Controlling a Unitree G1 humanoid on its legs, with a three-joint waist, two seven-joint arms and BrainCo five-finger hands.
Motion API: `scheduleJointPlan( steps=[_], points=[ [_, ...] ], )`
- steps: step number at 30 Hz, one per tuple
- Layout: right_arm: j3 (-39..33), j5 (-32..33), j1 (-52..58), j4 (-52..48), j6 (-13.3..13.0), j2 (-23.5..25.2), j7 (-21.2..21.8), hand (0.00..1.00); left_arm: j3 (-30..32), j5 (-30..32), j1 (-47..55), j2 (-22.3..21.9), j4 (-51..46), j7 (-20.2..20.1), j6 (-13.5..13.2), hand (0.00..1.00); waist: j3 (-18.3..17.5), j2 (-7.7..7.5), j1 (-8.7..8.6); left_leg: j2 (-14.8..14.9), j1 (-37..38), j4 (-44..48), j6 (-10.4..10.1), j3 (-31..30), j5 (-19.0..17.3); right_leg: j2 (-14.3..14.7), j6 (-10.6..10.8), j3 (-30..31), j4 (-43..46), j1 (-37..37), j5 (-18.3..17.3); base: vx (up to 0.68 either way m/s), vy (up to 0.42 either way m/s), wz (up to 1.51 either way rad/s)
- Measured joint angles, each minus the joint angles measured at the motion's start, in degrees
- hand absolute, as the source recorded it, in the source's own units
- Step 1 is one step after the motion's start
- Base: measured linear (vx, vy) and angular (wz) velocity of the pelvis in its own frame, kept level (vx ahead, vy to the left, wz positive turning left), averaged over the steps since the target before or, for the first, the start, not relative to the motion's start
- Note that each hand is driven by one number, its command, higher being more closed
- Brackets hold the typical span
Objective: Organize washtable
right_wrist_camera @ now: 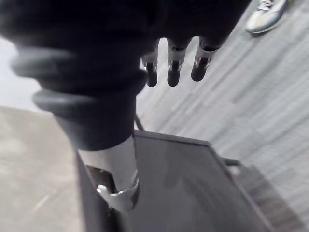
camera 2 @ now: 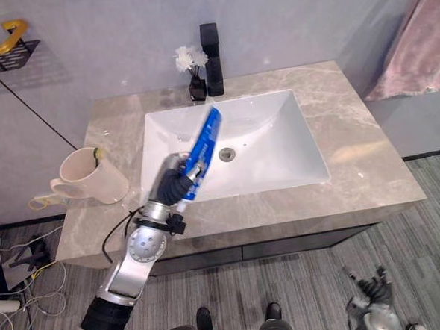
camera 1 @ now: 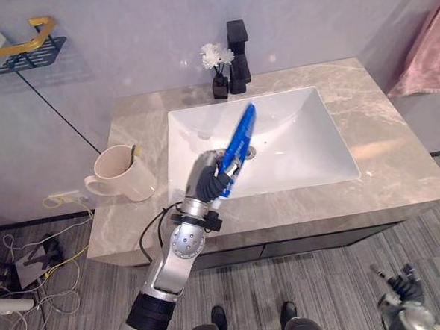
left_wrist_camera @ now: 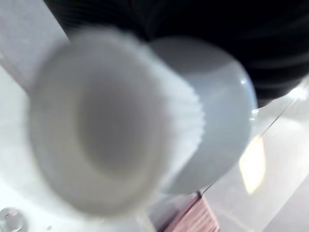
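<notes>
The left hand (camera 1: 208, 182) curls round the tube's (camera 1: 241, 137) lower end and holds it slanted above the sink's (camera 1: 308, 141) front-left. It is probably lifted clear for the right hand to take. The right hand (camera 1: 402, 292) hangs low, fingers relaxed.

My left arm (camera 1: 182, 246) was silver-grey with a round joint and black collars, my left hand (camera 1: 205, 182) and right hand (camera 1: 404, 293) wore dark ribbed covers, and my silver fingers (right_wrist_camera: 175, 63) ended in dark tips.
</notes>
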Motion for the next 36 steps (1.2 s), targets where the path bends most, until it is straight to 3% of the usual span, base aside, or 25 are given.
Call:
scheduleJointPlan(
  steps=[8,14,17,25,28,36],
  points=[
    [-4.5,1.8,-1.3,-21.3,-2.6,-6.8,0.3,0.0,2.7,-1.1,4.3,-0.1,-5.0,0.0,-0.1,1.0,-1.4,-0.44,-0.36,0.3,0.3,0.1,-0.1,0.6,-0.3,0.3,0.0,1.4,0.5,-0.6,0.0,-0.01,0.001,-0.09],
    [6.2,7.9,-14.1,-27.9,-7.6,-20.0,5.3,0.0,1.7,-2.3,5.5,0.0,-6.3,-0.6,-1.4,1.0,-3.0,-0.81,-0.01,0.2,0.8,0.1,-0.2,1.4,-0.6,0.4,-0.1,2.5,0.5,-0.7,0.1,0.0,0.009,-0.08],
    [11.6,13.6,-20.7,-28.4,-9.4,-23.3,8.3,0.0,0.8,-3.5,5.5,0.0,-6.3,-0.8,-1.8,1.0,-3.5,-0.88,1.11,0.1,0.5,0.1,-0.2,0.6,-0.6,0.4,-0.1,1.7,0.5,-0.6,0.1,0.0,-0.003,0.12],
    [26.6,23.6,-30.6,-27.9,-9.7,-22.8,10.9,0.0,-2.6,-5.6,5.1,1.0,-6.4,-1.6,-1.9,1.0,-3.6,-0.9,1.97,-0.9,-0.5,0.2,0.2,-1.4,-0.3,-0.3,-0.1,-0.6,0.5,-0.4,0.1,0.0,0.013,0.14],
    [33.4,24.2,-31.1,-27.7,-8.7,-18.3,11.7,0.0,-3.9,-5.6,3.2,1.0,-6.3,-1.6,-1.9,1.0,-3.6,-0.89,2.94,-0.9,-0.4,0.1,0.4,-1.8,-0.1,-0.5,-0.1,-1.0,0.5,-0.1,0.1,-0.01,0.008,0.07],
    [42.8,24.2,-30.4,-25.7,-5.7,-9.5,14.0,0.0,-5.3,-5.6,0.8,1.0,-4.8,-0.3,-1.8,1.0,-5.0,-0.78,3.44,-1.7,-0.1,-1.8,0.7,-3.3,1.5,-0.9,-0.1,-3.0,0.3,0.3,0.1,-0.03,0.004,0.12]
  ],
)
